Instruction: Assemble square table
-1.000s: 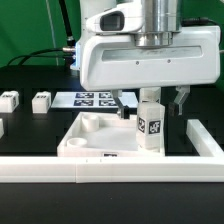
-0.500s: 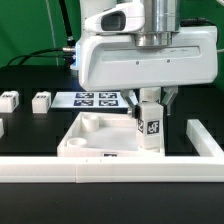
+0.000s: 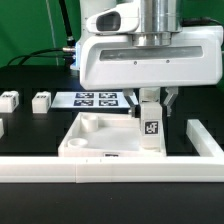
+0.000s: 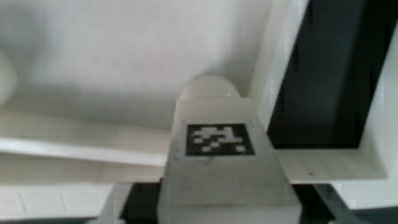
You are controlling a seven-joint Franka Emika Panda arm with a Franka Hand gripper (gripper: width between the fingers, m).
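Nearest, the border rail (image 3: 60,172) lay across the counter (image 3: 30,135). Behind it sat the square tabletop (image 3: 85,143), with two legs (image 3: 151,128) upright in the right-hand corner pockets and the tool (image 3: 151,99) pinching the top of one. Farther left, loose legs (image 3: 41,100) waited, so part of the assembly apparently remained
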